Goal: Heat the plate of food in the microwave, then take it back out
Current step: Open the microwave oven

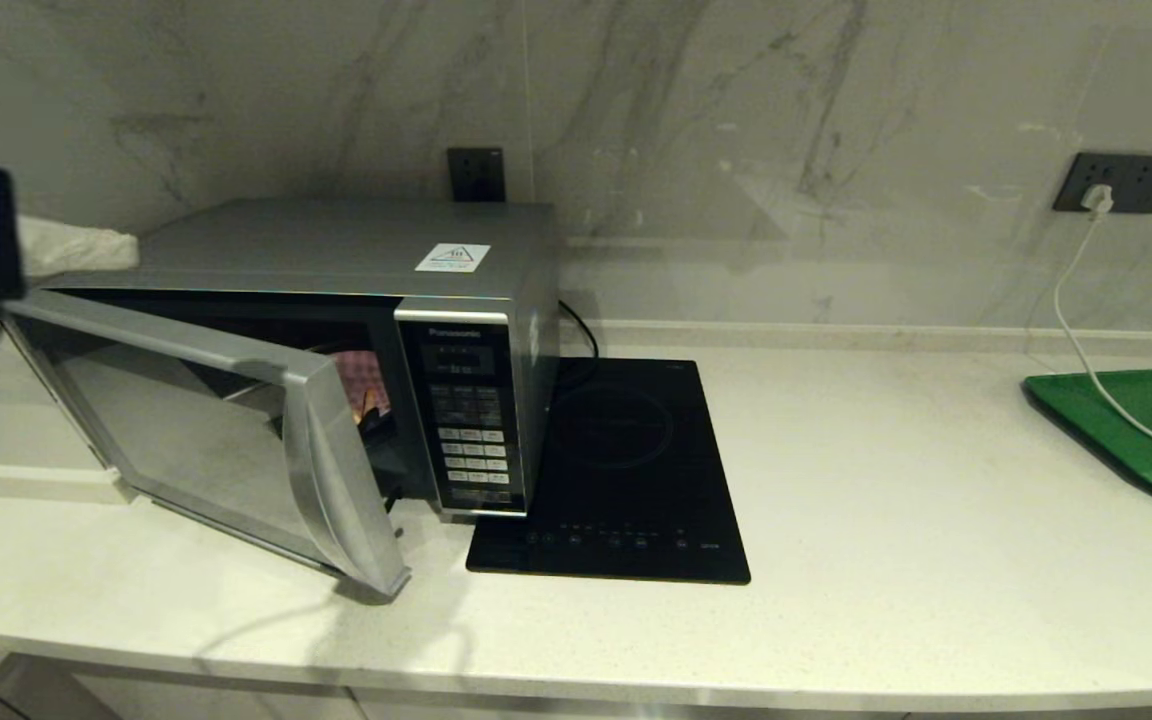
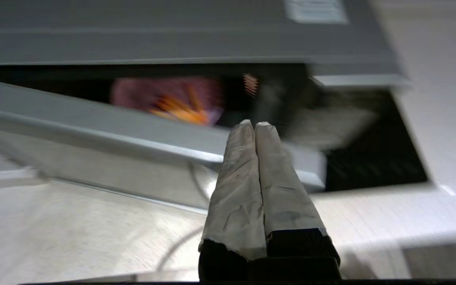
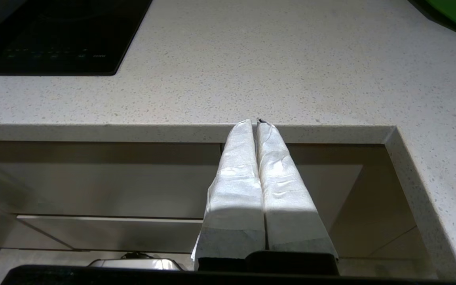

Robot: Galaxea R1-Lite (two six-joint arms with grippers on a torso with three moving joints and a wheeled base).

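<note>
inside microwave (image 1: pixel 456 300), plate of food (image 2: pixel 164 101), door ajar

One microwave (image 1: pixel 336 330), one plate of food (image 2: pixel 164 101) — one hob (image 1: pixel 616 470), one tray (image 1: pixel 1146 425)

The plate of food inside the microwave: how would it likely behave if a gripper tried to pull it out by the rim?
The plate of food looks like thin plastic, so probably light and fairly stiff. Its fries lie loose on top, so tilting would likely spill them. The microwave door is only half open, so a pull may bump it.
</note>
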